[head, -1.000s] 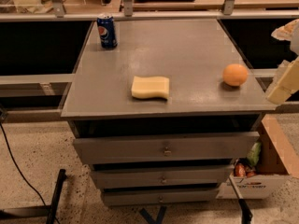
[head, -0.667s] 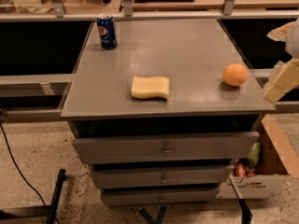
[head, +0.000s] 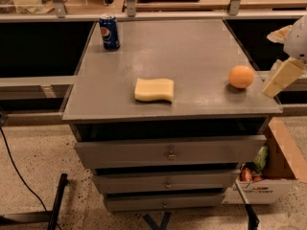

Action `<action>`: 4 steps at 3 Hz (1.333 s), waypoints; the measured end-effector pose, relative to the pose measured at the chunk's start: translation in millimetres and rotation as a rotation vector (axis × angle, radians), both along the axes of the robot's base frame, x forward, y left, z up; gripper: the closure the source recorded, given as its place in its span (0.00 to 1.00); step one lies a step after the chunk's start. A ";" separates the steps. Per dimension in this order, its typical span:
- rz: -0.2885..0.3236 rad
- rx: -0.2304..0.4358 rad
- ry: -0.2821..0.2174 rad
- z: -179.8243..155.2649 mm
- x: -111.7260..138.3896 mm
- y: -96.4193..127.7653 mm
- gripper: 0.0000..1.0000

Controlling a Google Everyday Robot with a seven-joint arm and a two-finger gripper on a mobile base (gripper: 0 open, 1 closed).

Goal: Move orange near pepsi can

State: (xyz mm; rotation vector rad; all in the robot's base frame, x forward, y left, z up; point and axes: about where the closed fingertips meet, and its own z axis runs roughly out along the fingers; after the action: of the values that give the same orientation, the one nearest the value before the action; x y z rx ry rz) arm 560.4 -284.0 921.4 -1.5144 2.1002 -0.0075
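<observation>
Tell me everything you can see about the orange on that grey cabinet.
The orange is a small, round, smooth fruit of even colour, and looks whole. It rests on the grey cabinet top near the right edge, towards the front, and touches nothing but that surface. The yellow sponge lies apart to its left. The pepsi can stands at the far left corner. The pincer hangs just past the right edge, close beside the fruit but not touching it.
</observation>
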 end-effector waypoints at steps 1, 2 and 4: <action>0.006 0.031 0.008 -15.6 17.2 -1.5 0.00; 0.017 0.066 0.011 -29.5 28.5 -2.7 0.00; 0.042 0.112 0.024 -49.9 39.6 2.3 0.00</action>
State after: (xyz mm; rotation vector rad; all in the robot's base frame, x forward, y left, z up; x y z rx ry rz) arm 600.0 -281.7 871.5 -1.4985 2.0506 0.1415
